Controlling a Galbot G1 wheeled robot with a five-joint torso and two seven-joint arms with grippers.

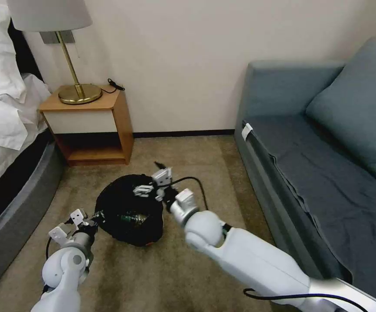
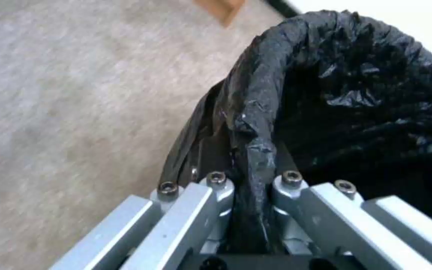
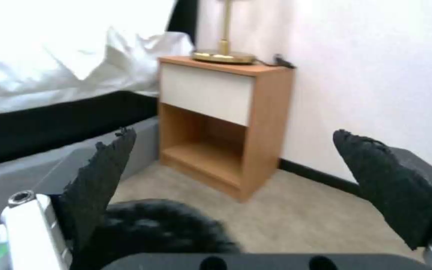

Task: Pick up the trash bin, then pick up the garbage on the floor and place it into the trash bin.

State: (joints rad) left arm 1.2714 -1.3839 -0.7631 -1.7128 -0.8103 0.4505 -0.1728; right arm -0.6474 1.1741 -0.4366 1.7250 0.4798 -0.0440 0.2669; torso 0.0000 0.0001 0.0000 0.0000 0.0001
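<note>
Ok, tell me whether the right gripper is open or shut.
Open. The right gripper has its black pads spread wide apart with nothing between them, above the trash bin, whose rim the left gripper pinches.

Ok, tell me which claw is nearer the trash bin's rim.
Left. The left claw is clamped on the trash bin liner at its rim, touching it. The right claw is open above the bin's mouth, gripping nothing.

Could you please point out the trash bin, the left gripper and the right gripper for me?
trash bin [image 1: 127, 203], head view, on the black bag liner near its rim.
left gripper [image 2: 252, 195], left wrist view, between fingertips clamping the rim.
right gripper [image 3: 236, 176], right wrist view, midway between its open fingertips.
</note>
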